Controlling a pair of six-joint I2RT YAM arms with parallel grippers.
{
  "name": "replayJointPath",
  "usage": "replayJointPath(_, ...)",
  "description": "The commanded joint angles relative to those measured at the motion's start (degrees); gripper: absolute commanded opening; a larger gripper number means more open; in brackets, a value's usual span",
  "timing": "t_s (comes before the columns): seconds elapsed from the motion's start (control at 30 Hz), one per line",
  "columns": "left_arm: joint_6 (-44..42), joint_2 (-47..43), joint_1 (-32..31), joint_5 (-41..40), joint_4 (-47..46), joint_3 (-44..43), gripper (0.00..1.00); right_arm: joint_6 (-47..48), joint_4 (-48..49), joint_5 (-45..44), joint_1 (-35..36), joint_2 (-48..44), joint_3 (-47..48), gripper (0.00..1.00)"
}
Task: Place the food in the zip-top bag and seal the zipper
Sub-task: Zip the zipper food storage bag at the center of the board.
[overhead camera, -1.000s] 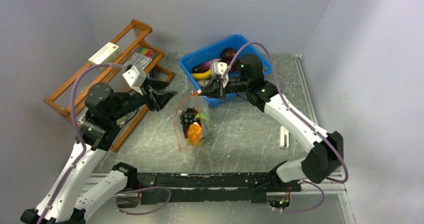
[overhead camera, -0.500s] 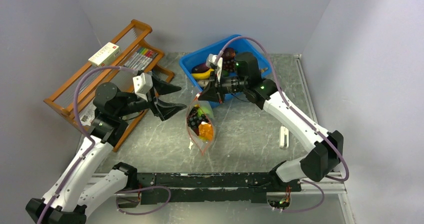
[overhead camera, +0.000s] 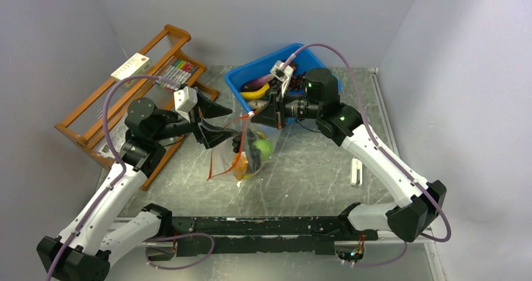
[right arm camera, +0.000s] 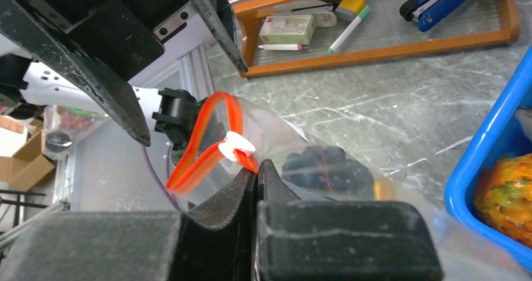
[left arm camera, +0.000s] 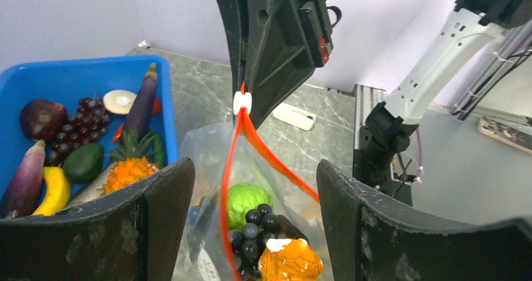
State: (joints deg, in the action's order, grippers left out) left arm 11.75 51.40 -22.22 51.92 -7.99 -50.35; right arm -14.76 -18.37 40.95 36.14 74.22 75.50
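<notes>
- Progress: food is already bagged. A bumpy green ball [left arm camera: 244,202], dark grape cluster [left arm camera: 254,231] & orange piece [left arm camera: 290,262] are seen inside the zip-top bag [left arm camera: 210,149].
- Bag bottom appears to be hanging clear of the tabletop [overhead camera: 313,168], approx. midway btw. the two arms, w/ the mouth lifted & turned toward the left side.
- The zipper [left arm camera: 227,187] is parted, its two red strips spread in a loop, so no seal has been made.
- Nothing is gripped by the left gripper [overhead camera: 218,125]. It is held wide, w/ jaws set either side of the bag mouth. Contact w/ the plastic cannot be told.
- The bag's top corner is pinched tight by the right gripper [right arm camera: 257,168], just beside the white slider [right arm camera: 235,146], & the bag is hung from it.
- Farther back, more food is seen in the blue bin [left arm camera: 81,63]: yellow banana [left arm camera: 53,190], aubergines, grapes, pineapple etc.
- Loading is judged complete. Left to do, by est.: the strip to be closed along its full width.
</notes>
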Motion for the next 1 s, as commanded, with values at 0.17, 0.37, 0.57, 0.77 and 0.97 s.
replayJointPath(0.17, 1.6, 3.4, -0.5, 7.6, -6.3, 1.5, 0.72, -8.5, 4.9, -4.2, 0.6, 0.5, -3.3, 0.0)
replayJointPath(0.37, -4.5, 5.1, -0.8, 5.4, -9.9, 5.9, 0.72, -6.6, 12.5, 4.4, 1.2, 0.5, -6.8, 0.0)
replayJointPath(0.57, -7.2, 4.0, -0.8, 4.4, -12.3, 7.3, 0.69, 7.6, 11.8, 5.7, 2.3, -1.2, -10.0, 0.0)
replayJointPath(0.77, -11.4, 4.4, -0.8, 8.2, -10.4, 5.5, 0.68, 12.5, 12.9, 8.2, 2.7, -0.3, -12.3, 0.0)
replayJointPath(0.97, -17.5, 6.2, -1.1, 12.8, -6.2, 3.4, 0.65, 19.0, 12.5, 8.2, 3.2, -0.4, -12.5, 0.0)
